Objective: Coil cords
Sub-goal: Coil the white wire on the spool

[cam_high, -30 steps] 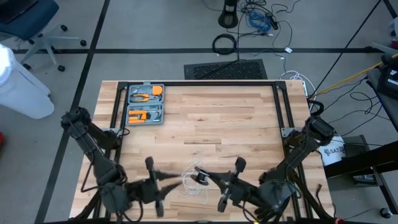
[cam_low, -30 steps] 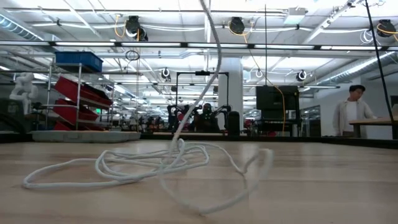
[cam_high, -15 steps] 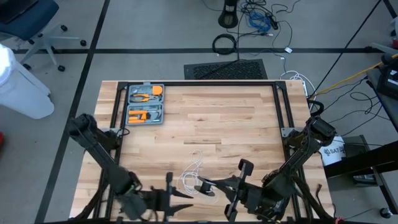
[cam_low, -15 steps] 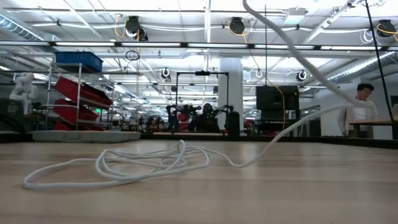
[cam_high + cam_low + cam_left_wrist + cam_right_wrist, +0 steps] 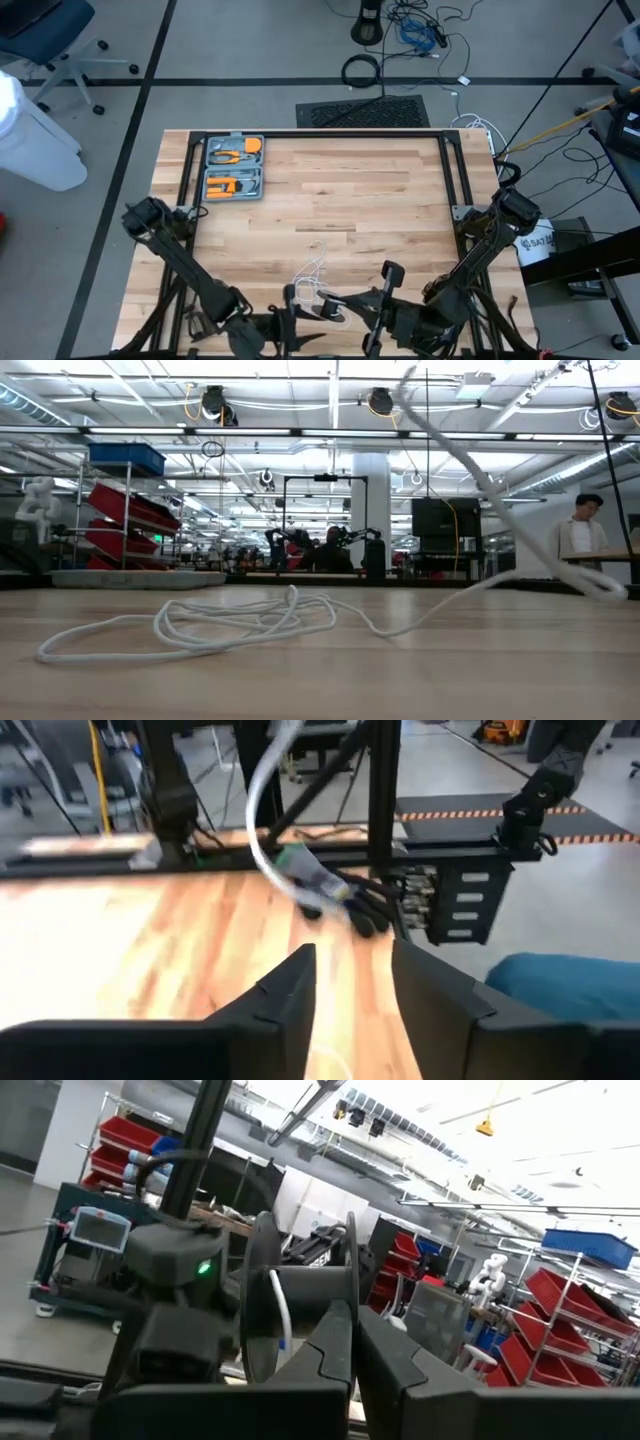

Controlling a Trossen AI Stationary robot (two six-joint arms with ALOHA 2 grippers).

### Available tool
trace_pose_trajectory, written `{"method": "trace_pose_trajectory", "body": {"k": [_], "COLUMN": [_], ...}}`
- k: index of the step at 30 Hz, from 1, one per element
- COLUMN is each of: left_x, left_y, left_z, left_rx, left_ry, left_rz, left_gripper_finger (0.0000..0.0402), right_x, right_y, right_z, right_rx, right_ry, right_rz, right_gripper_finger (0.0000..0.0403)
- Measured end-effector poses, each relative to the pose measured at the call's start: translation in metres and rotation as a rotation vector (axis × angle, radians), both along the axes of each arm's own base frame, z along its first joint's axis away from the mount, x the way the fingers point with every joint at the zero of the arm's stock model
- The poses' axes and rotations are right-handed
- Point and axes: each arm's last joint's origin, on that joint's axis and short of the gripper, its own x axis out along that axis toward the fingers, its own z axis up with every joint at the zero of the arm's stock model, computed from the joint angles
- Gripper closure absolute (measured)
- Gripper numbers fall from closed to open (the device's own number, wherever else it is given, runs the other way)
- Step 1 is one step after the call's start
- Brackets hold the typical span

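Note:
The thin white cord [image 5: 312, 272] lies in a loose pile [image 5: 230, 622] near the table's front edge. One stretch of it [image 5: 450, 440] rises slanting off the wood. The small black reel [image 5: 262, 1300] hangs above the table in my right gripper [image 5: 345, 305], which is shut on it. A bit of cord [image 5: 280, 1315] shows between the reel's two discs. My left gripper [image 5: 290, 312] stands just left of the reel, low and open [image 5: 352, 980], with nothing between its fingers. A blurred run of cord [image 5: 262, 810] hangs ahead of it. My right gripper pinches the edge of one of the reel's discs [image 5: 350, 1275] between its two fingers. The fingers come nearly level from the table's right side. The reel is lifted clear of the wood, standing on edge, with the cord trailing from it down to the pile.
A grey tool case [image 5: 233, 167] with orange tools sits at the table's far left. A black frame [image 5: 320, 134] runs along the table's far edge and sides. Bare wood [image 5: 350, 200] fills the table's middle. A person [image 5: 580, 535] stands in the room behind.
My left gripper has gone down and toward the table's right, closing in on the reel, and has rolled about its own line. The cord's raised stretch has swung from upright over the pile to a slant. The pile on the wood has stayed.

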Motion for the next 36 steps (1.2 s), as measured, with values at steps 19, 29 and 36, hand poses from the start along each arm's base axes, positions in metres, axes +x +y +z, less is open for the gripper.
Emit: {"method": "trace_pose_trajectory", "body": {"k": [19, 29, 36], "left_x": [0.024, 0.028, 0.028], "left_y": [-0.025, -0.025, -0.026], "left_z": [-0.057, -0.073, -0.068], "left_rx": [-0.157, -0.077, -0.002], "left_ry": [-0.229, -0.29, -0.322], "left_rz": [0.194, 0.29, 0.222], "left_gripper_finger": [0.0214, 0.0214, 0.0226], "right_x": [0.001, 0.001, 0.001], "right_y": [0.001, 0.002, 0.002], "right_z": [-0.003, -0.004, -0.004], "right_rx": [-0.005, -0.004, -0.005], "right_ry": [0.024, 0.027, 0.027], "right_rz": [0.007, 0.009, 0.009], "right_gripper_finger": [0.0403, 0.0403, 0.0403]}}
